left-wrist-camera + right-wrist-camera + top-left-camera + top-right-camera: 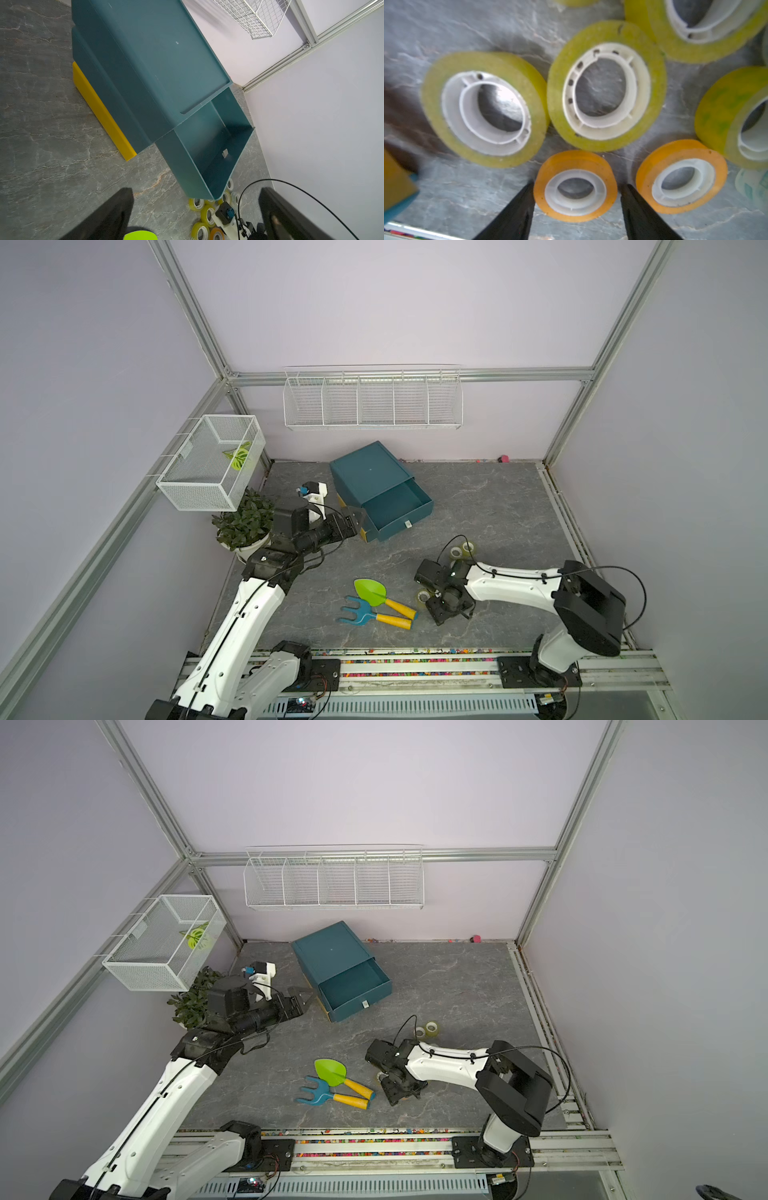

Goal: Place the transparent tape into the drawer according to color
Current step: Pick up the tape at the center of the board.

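I'm seeing open surface [478, 506] between the pulled-out drawer [397, 526] and the transparent tape [463, 549] lying on it. My left gripper [195, 189] is hanging spread by the drawer. My right gripper [578, 185] is straddling an orange roll [575, 209], spread, crowding its rim.

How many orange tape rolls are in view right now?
2. The first orange roll lies flat between the fingers of the right gripper; the second orange roll lies beside it, outside them. Others may be hidden.
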`<state>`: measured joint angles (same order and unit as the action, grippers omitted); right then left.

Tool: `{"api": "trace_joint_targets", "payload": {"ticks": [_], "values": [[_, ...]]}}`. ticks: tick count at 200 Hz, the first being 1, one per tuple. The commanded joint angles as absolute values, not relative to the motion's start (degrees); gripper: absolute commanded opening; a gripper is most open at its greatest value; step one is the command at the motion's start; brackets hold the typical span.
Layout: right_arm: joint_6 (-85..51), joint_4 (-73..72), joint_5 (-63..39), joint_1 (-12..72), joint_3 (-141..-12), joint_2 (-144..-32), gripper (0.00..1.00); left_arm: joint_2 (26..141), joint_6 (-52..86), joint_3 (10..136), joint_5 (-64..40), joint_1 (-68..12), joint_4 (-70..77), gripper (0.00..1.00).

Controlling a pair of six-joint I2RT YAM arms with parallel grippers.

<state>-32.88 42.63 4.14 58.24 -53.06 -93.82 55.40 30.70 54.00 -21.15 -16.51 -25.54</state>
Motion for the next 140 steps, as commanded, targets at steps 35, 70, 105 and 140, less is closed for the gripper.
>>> {"api": "trace_joint_targets", "payload": {"ticks": [35,70,105,140], "values": [[-32.43,40.99,4.62,58.84,-51.58,-96.03,0.56,55.02,29.01,53.67,-20.39,-16.64,-26.29,1.0],[-32.85,40.31,4.97,58.82,-51.15,-93.49,0.48,55.32,29.05,53.55,-20.42,-16.66,-26.34,1.0],[-34.18,39.6,4.21,56.64,-49.46,-87.35,0.45,55.44,29.26,53.23,-20.7,-16.67,-26.28,1.0],[-35.62,38.73,2.04,52.74,-47.55,-78.17,0.45,55.97,29.73,52.62,-21.67,-16.61,-25.69,1.0]]}}
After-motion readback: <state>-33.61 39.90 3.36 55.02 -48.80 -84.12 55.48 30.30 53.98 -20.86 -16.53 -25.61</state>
